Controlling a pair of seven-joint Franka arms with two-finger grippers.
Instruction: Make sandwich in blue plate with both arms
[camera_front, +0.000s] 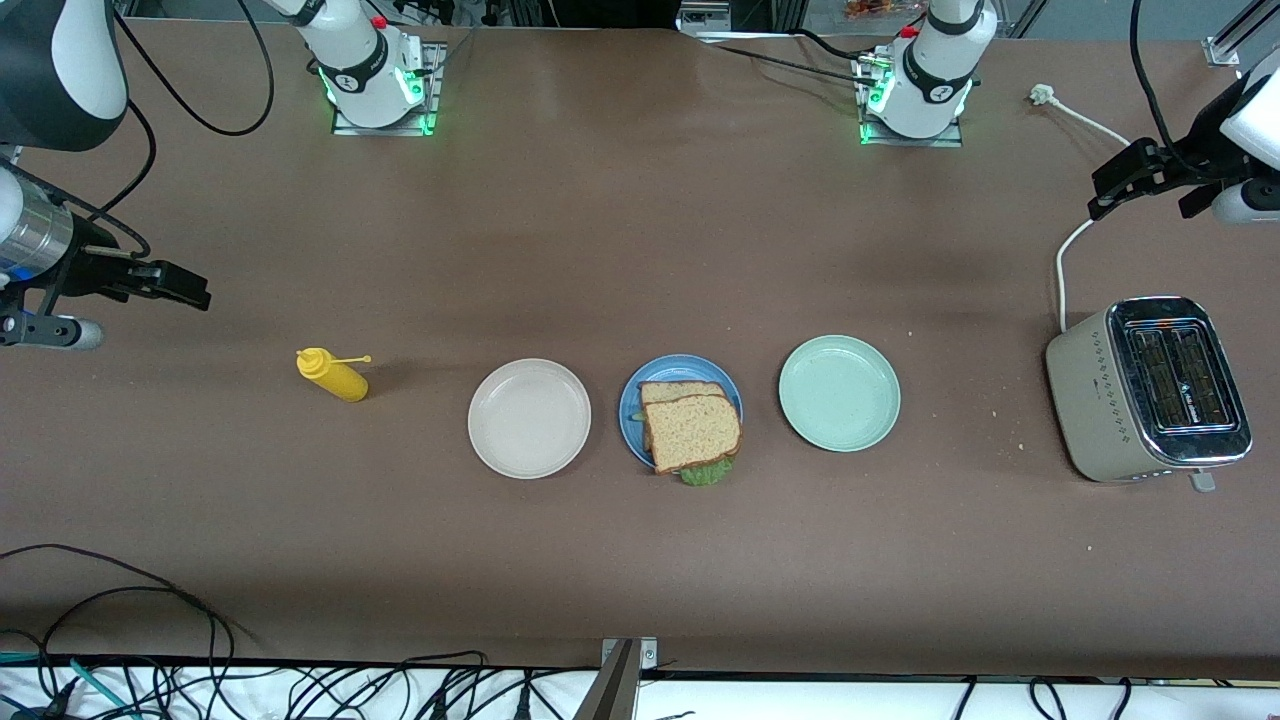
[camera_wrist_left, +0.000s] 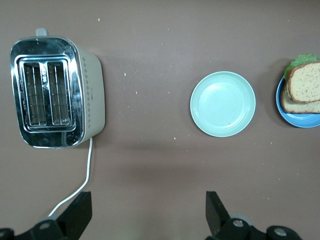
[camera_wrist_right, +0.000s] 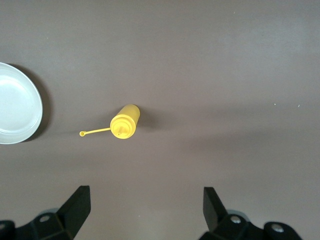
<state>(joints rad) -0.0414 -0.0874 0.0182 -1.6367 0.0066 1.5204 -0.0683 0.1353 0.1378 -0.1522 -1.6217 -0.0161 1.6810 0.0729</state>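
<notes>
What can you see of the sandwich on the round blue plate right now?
The sandwich is two square pale tan bread slices with darker crusts, stacked askew so an edge of the lower slice shows. A ruffled green lettuce leaf pokes out at the edge nearer the front camera, past the rim. It rests on the round matte blue plate, between the pale beige plate and the mint-green plate. No gripper touches it.
</notes>
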